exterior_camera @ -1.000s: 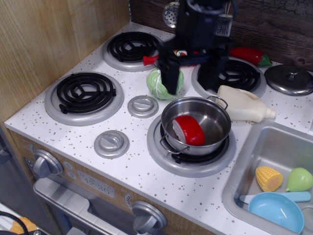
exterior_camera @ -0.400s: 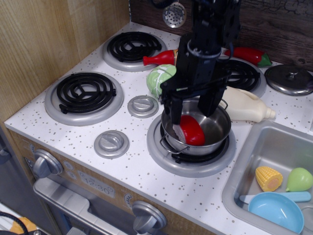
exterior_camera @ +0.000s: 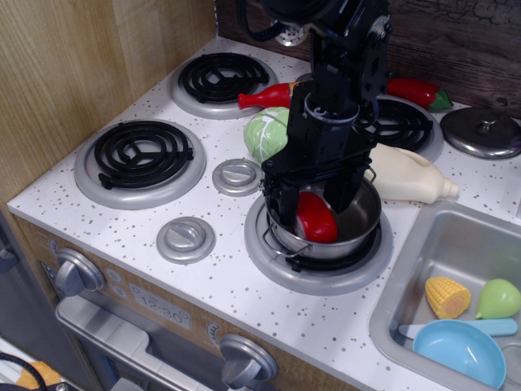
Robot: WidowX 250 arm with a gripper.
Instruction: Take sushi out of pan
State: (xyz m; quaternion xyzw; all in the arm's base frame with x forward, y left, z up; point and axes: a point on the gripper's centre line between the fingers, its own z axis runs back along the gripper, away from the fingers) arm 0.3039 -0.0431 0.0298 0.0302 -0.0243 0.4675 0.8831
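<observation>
The sushi point(exterior_camera: 315, 218), a glossy red rounded piece, lies inside the pan point(exterior_camera: 356, 231), a shiny steel pot with wire loop handles on the front right burner. My black gripper point(exterior_camera: 310, 200) has come down into the pan from above. Its jaws are open and stand on either side of the sushi, one finger point(exterior_camera: 280, 204) at the left, the other point(exterior_camera: 340, 189) at the right. The sushi's whitish end face is partly hidden behind the left finger.
A green cabbage point(exterior_camera: 265, 134), a red ketchup bottle point(exterior_camera: 264, 97) and a cream bottle point(exterior_camera: 410, 175) lie close around the pan. A red chili point(exterior_camera: 417, 91) and grey lid point(exterior_camera: 482, 133) sit behind. The sink point(exterior_camera: 407, 277) at right holds corn, a green pear and a blue bowl.
My gripper has moved down into the pan, and its open fingers now straddle the sushi. The pan has shifted slightly.
</observation>
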